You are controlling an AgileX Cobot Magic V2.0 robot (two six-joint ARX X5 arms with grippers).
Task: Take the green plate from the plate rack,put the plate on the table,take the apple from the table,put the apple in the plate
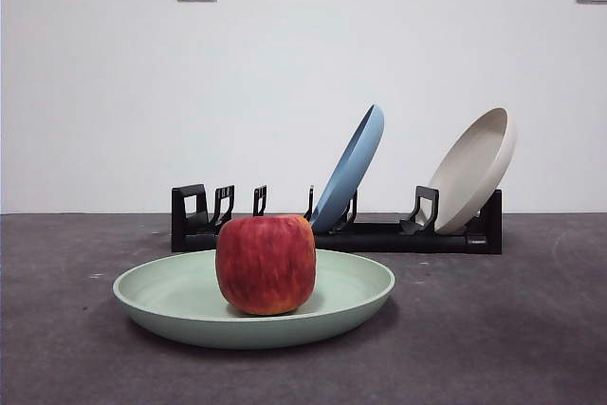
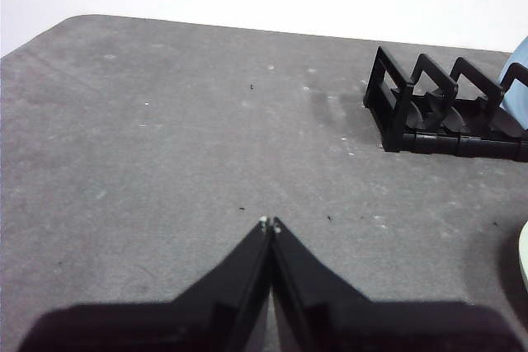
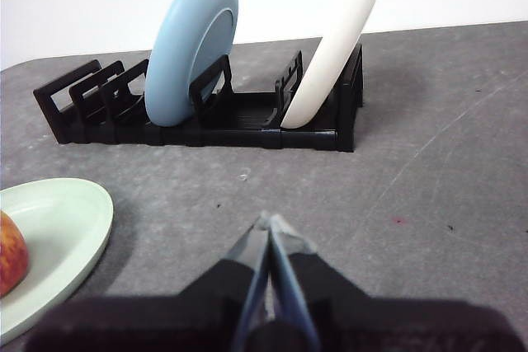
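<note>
Nearest the front camera, the green plate [image 1: 180, 305] lies flat on the dark grey bench [image 1: 512, 329], and the apple [image 1: 266, 264] stands upright in the plate, a little right of its centre. Behind them, apart from the plate, the plate rack [image 1: 379, 234] runs along the back of the bench. It holds a blue plate [image 1: 353, 166] and a beige plate [image 1: 474, 170], both leaning to the right in their slots (the brackets at the rack's left end hold nothing). Neither arm shows in the front view. The left hand [image 2: 270, 223] has its two jaws pressed together, holding nothing, over bare bench beside the rack's end. The right hand [image 3: 270, 220] is likewise closed on nothing, facing the rack, with the green plate and apple off to one side.
</note>
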